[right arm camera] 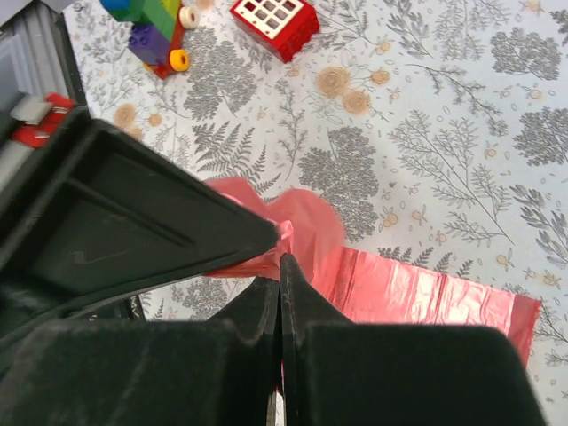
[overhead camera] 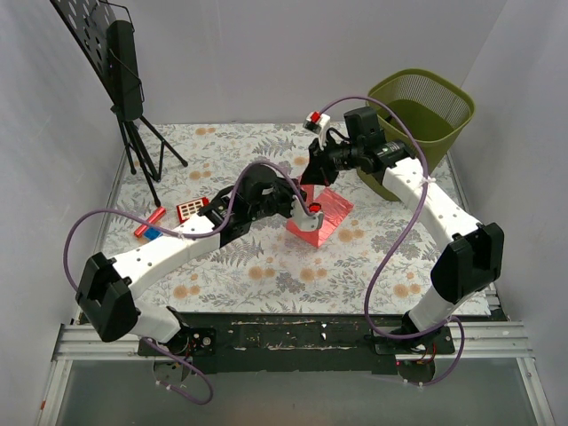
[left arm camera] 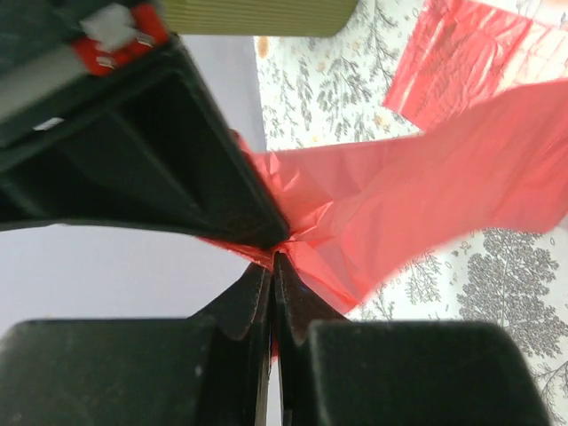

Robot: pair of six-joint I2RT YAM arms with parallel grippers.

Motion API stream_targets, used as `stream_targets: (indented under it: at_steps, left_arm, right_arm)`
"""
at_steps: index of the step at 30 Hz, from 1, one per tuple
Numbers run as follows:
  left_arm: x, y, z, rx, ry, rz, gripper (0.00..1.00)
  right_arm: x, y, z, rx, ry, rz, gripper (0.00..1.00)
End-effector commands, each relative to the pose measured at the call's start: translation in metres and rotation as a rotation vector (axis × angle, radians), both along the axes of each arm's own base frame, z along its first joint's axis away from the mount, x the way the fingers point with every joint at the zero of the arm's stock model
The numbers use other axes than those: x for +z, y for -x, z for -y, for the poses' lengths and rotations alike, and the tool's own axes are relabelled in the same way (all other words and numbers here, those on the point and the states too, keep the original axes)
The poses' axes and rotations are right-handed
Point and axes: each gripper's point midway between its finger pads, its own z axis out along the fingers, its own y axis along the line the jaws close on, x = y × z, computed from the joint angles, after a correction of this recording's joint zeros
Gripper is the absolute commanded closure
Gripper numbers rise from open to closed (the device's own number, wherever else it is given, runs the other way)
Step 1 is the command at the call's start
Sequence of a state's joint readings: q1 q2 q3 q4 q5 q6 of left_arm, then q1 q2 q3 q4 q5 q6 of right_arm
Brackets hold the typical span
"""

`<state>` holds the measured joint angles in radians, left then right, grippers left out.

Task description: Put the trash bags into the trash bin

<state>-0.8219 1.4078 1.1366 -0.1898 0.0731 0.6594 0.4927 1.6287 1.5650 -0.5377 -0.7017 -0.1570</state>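
The red bag [overhead camera: 327, 217] sits at frame centre, partly on the table [overhead camera: 266, 271]. The left gripper [left arm camera: 275, 256] and the right gripper [right arm camera: 280, 259] are each clamped on a fold of it. The green bin [overhead camera: 426, 106] stands at upper right, apart from the bag

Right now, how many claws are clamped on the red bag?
2. The left claw is shut on the trash bag's left edge, mid-table. The right claw pinches its far edge. Both grips show clearly in the wrist views; nothing is hidden.
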Motion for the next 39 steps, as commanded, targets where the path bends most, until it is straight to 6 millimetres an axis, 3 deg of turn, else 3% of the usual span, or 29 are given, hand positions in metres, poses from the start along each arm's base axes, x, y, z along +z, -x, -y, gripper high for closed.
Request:
stream_targets:
  at_steps: [1,4,6,8,9,12,14,17,19,21,23,25,27,29,32,34,36,39]
  left_arm:
    - [0.035,0.035,0.032,-0.166,0.137,0.020,1.00]
    - [0.042,0.005,0.033,-0.062,0.124,0.079,1.00]
    - [0.033,-0.011,0.032,-0.010,0.104,0.062,1.00]
    - [0.008,-0.013,0.029,-0.001,0.050,0.022,1.00]
    - [-0.004,-0.008,0.026,-0.015,0.027,0.002,1.00]
    - [-0.032,0.026,0.019,-0.120,-0.027,-0.060,1.00]
    - [-0.018,0.043,0.022,-0.161,0.040,-0.069,1.00]
    - [0.029,0.041,0.029,-0.159,0.176,0.004,1.00]
    - [0.047,0.029,0.032,-0.127,0.202,0.065,1.00]
    - [0.057,0.007,0.034,-0.066,0.213,0.122,1.00]
    - [0.042,-0.011,0.034,-0.021,0.177,0.100,1.00]
    - [0.014,-0.022,0.026,0.014,0.097,0.054,1.00]
    - [-0.010,-0.020,0.018,0.011,0.032,0.027,1.00]
    - [-0.028,-0.006,0.013,-0.039,-0.014,0.016,1.00]
    - [-0.023,0.019,0.012,-0.124,0.009,0.031,1.00]
    - [-0.008,0.023,0.016,-0.134,0.040,0.061,1.00]
    - [0.016,0.013,0.020,-0.110,0.090,0.130,1.00]
    - [0.039,-0.010,0.026,-0.047,0.134,0.208,1.00]
  right_arm:
    - [0.008,-0.021,-0.006,-0.042,-0.002,0.078,0.99]
    - [0.001,0.015,-0.011,0.056,-0.032,0.020,0.99]
    - [0.012,0.039,-0.018,0.147,-0.054,0.038,0.99]
    - [0.043,0.052,-0.023,0.225,-0.136,0.085,0.99]
    - [0.054,0.051,-0.024,0.224,-0.153,0.110,0.99]
    - [0.078,0.024,-0.023,0.153,-0.192,0.171,0.99]
    - [0.069,-0.002,-0.020,0.062,-0.140,0.179,0.99]
    - [0.026,-0.026,-0.010,-0.045,-0.005,0.142,0.99]
    - [0.007,-0.016,-0.008,-0.017,0.016,0.079,0.99]
    - [0.011,0.012,-0.017,0.073,-0.024,0.052,0.99]
    - [0.022,0.040,-0.026,0.177,-0.056,0.060,0.99]
    - [0.040,0.060,-0.030,0.270,-0.115,0.066,0.99]
    - [0.061,0.057,-0.031,0.273,-0.159,0.105,0.99]
    - [0.073,0.033,-0.028,0.228,-0.199,0.100,0.99]
    - [0.073,-0.004,-0.021,0.131,-0.169,0.108,0.99]
    - [0.054,-0.014,-0.017,0.095,-0.099,0.131,0.99]
    - [0.031,-0.006,-0.015,0.096,-0.039,0.094,0.99]
    - [0.010,0.034,-0.019,0.197,-0.011,0.047,0.99]
